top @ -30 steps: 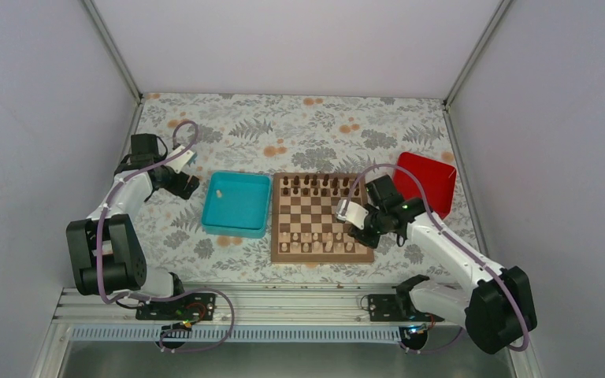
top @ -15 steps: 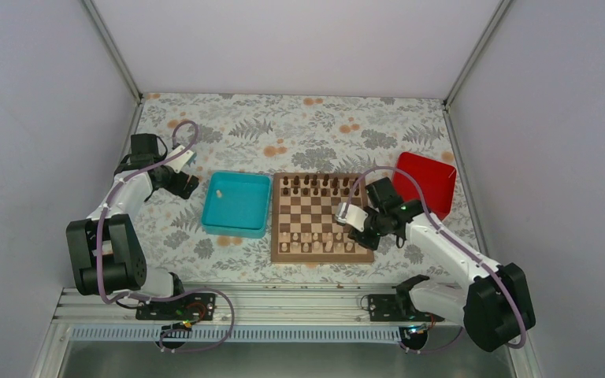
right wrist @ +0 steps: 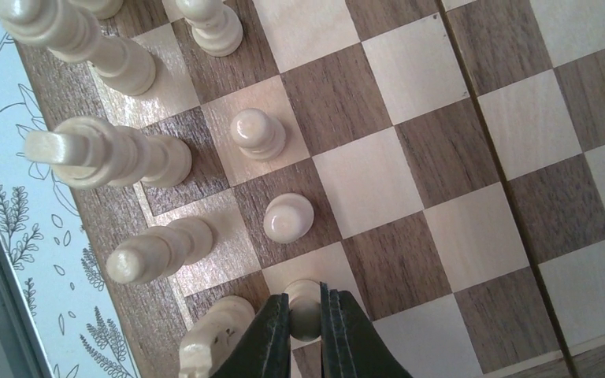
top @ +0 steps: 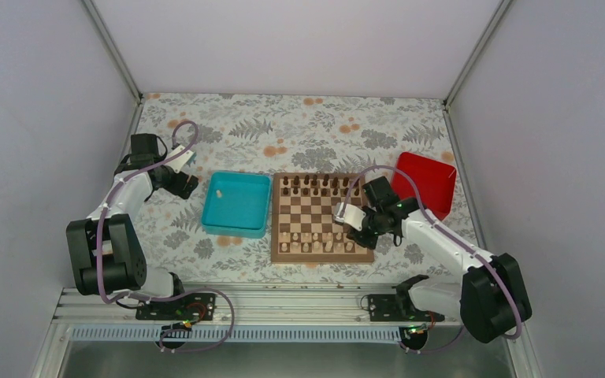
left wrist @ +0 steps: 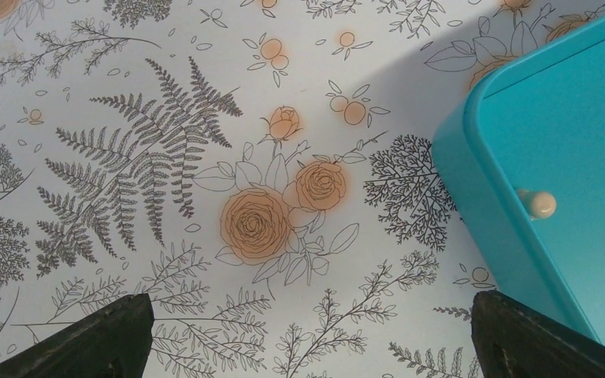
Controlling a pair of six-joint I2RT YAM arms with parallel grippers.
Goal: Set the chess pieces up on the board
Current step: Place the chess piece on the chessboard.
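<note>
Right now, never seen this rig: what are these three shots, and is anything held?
Two white robot arms stand side by side, each ending in a two-finger pincer. One picture looks down from above; the other two come from wrist cameras. On the floral tablecloth: a square wooden chessboard, a teal square tray holding one pale wooden piece, and a red square box. The right pincer is shut on a small pale wooden pawn near the board's right edge. The left pincer is open, empty, beside the tray.
</note>
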